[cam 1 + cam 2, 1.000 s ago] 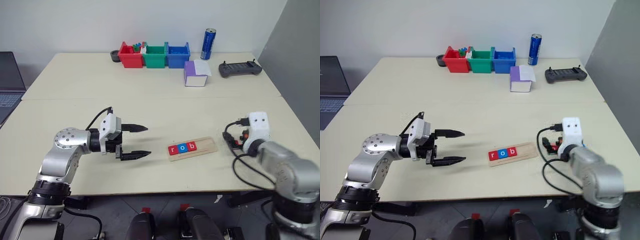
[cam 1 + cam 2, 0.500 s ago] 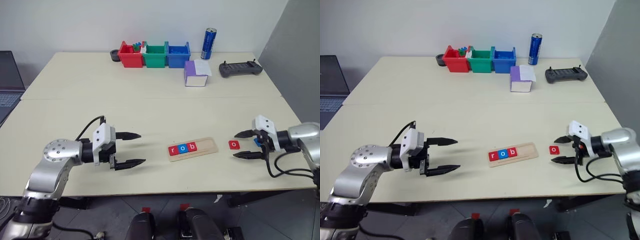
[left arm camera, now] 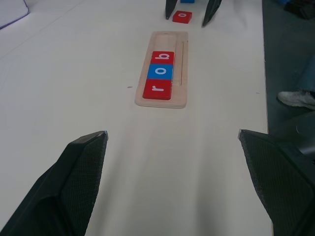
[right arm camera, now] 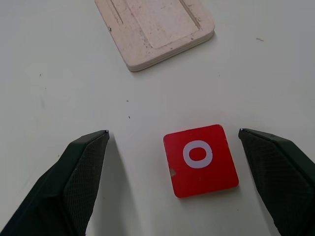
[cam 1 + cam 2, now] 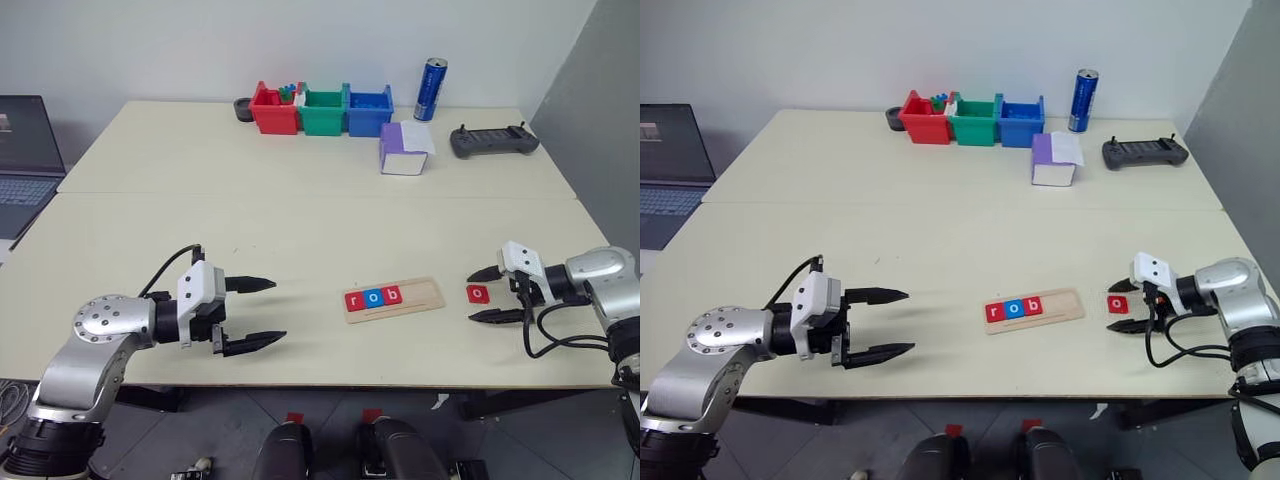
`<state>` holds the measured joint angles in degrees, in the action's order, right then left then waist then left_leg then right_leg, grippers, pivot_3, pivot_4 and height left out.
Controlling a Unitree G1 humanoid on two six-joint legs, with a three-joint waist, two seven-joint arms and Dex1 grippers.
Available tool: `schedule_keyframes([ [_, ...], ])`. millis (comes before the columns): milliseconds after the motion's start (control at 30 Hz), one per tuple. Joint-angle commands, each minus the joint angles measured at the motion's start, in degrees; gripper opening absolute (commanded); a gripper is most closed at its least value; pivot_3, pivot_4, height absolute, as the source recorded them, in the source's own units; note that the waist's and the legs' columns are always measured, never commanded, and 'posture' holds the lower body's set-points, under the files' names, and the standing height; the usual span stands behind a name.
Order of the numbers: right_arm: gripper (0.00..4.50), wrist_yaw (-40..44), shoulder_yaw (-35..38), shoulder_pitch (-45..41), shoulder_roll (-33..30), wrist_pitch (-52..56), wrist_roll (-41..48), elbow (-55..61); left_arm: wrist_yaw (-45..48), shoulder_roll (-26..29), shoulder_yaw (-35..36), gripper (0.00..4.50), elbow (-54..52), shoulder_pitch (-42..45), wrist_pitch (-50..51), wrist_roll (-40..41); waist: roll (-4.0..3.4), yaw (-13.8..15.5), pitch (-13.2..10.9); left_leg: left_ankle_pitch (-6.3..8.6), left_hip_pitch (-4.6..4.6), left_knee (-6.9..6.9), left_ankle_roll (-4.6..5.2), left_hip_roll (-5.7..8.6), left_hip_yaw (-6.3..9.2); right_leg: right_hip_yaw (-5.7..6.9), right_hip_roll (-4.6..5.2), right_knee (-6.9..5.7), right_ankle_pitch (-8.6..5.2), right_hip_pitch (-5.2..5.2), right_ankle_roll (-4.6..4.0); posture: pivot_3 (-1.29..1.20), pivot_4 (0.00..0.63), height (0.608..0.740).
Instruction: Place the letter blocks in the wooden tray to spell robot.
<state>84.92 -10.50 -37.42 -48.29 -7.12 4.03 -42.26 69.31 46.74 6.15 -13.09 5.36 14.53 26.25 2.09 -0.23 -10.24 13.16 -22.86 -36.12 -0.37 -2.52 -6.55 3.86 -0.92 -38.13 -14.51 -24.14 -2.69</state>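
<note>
the wooden tray lies near the table's front edge with red r, blue o and red b filling its left part, the right part of the groove bare. the red o block lies flat just right of the tray, between the spread, empty fingers of the right gripper, not touching either. the left gripper, released and holding nothing, hangs well left of the tray over bare tabletop.

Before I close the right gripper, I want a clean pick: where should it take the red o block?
By two opposite side edges, from above. The o block lies flat on the table between the open right gripper fingers, offering only thin edges.
</note>
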Motion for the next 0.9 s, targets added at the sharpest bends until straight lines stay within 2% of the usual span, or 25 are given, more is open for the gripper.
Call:
schedule_keyframes([
  [33, 4.48, -0.20, 0.15, -2.09, 0.42, -2.90, -1.59, -2.06, 0.08, 0.93, 1.31, 4.50, -1.21, 0.84, -0.30, 0.81, 0.00, 0.00, 0.00, 0.00, 0.01, 0.00, 0.00, 0.00, 0.00, 0.00, 0.00, -0.01, 0.00, 0.00, 0.00, 0.00, 0.150, 0.740],
  [367, 4.48, -1.65, -0.36, -5.18, 1.08, -8.74, -5.59, -11.57, -0.01, 1.80, 1.42, 4.50, -1.62, 1.85, 0.40, 1.32, 0.00, 0.00, 0.01, -0.01, 0.06, -0.07, -0.01, 0.01, -0.01, -0.01, 0.00, -0.02, 0.01, 0.09, 0.00, 0.00, 0.150, 0.740],
  [467, 3.85, -0.77, -0.62, -5.86, 1.36, -10.25, -5.97, -13.91, -0.22, 1.91, 1.48, 4.50, -1.94, 2.02, 0.66, 1.42, 0.00, 0.00, 0.02, -0.01, 0.08, -0.13, -0.01, 0.00, -0.01, -0.02, 0.01, -0.04, 0.02, 0.12, 0.00, 0.00, 0.150, 0.740],
  [600, 2.48, 0.86, -0.43, -6.00, 1.91, -10.35, -5.25, -14.01, -0.19, 2.10, 1.40, 4.50, -2.31, 2.37, 1.25, 1.75, 0.02, 0.00, 0.03, 0.00, 0.09, -0.24, 0.00, 0.00, -0.01, -0.02, 0.01, -0.10, 0.04, 0.15, 0.02, 0.00, 0.150, 0.740],
  [700, 1.50, 4.24, 0.46, -4.96, 0.57, -6.74, -2.62, -6.61, -0.09, 2.26, 1.26, 4.50, -2.42, 2.61, 1.55, 1.61, 0.01, -0.01, 0.03, 0.00, 0.09, -0.35, 0.00, 0.00, -0.01, -0.06, 0.02, -0.25, 0.04, 0.14, 0.03, 0.00, 0.150, 0.740],
  [800, 1.46, 7.28, 1.33, -3.57, -0.96, 3.22, 3.45, 10.32, -0.10, 2.88, 1.95, 4.50, -2.83, 2.85, 2.17, 1.96, -0.10, -0.08, -0.05, 0.00, 0.04, -0.50, 0.00, 0.00, -0.03, -0.09, 0.03, -0.55, -0.01, 0.01, -0.04, 0.00, 0.150, 0.740],
  [900, 1.46, 7.54, -0.49, -2.23, 0.08, 12.41, 8.53, 25.57, -0.11, 3.56, 2.89, 4.50, -3.45, 2.52, 2.82, 2.58, -0.12, -0.33, -0.06, 0.00, 0.07, -0.55, 0.00, -0.05, -0.03, -0.08, 0.01, -0.79, -0.06, -0.07, -0.12, 0.00, 0.150, 0.740],
])
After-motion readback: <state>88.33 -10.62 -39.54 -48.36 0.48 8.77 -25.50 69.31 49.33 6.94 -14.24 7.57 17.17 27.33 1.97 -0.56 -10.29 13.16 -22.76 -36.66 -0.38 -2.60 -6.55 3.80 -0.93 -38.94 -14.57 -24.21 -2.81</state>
